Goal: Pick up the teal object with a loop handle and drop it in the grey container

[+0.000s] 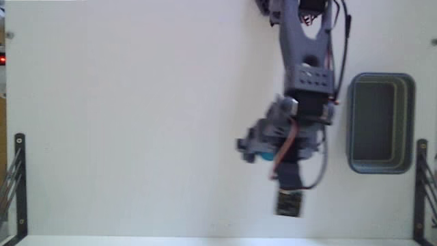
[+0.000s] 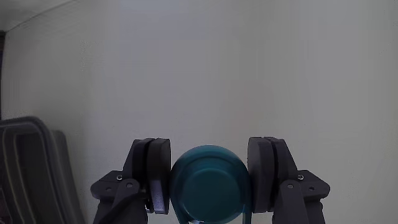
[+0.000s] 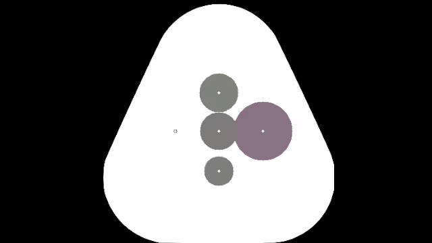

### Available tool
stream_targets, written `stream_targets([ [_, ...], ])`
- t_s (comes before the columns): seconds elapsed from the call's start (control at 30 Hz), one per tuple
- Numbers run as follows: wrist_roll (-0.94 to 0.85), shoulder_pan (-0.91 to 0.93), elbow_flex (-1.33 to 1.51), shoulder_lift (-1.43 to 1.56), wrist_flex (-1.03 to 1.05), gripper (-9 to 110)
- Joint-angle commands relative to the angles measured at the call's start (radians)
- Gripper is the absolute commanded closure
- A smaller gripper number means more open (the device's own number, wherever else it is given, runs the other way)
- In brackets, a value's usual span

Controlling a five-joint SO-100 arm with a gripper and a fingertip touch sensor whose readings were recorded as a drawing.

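The dark two-finger gripper [image 2: 210, 180] is clamped on the small round teal puck-like disc [image 2: 209, 185], a pad pressing at its 9 and 3 o'clock sides in the wrist view. So the pick looks done; carrying and dropping remain. The rectangular grey-teal plastic tub [image 1: 381, 123] sits at about 2 o'clock from the gripper in the fixed view, near but apart. The disc's flat face points at the wrist camera; being round, it shows no long axis, and its loop handle cannot be made out clearly.

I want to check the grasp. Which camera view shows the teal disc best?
The wrist view shows it best: the teal disc fills the space between the two pincer fingers, round face toward the camera. In the fixed view only a small teal patch shows under the arm, left of the grey container.
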Motion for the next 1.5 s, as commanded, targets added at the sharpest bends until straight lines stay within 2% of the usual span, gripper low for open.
stream_targets([
  [0.0, 0.003, -0.071, -0.055, 0.029, 0.002, 34],
  [0.8, 0.003, -0.548, -0.093, -0.013, -0.001, 34],
  [1.1, 0.003, -0.653, -0.101, -0.022, -0.002, 34],
  [1.47, 0.003, -0.693, -0.105, -0.026, -0.002, 34],
])
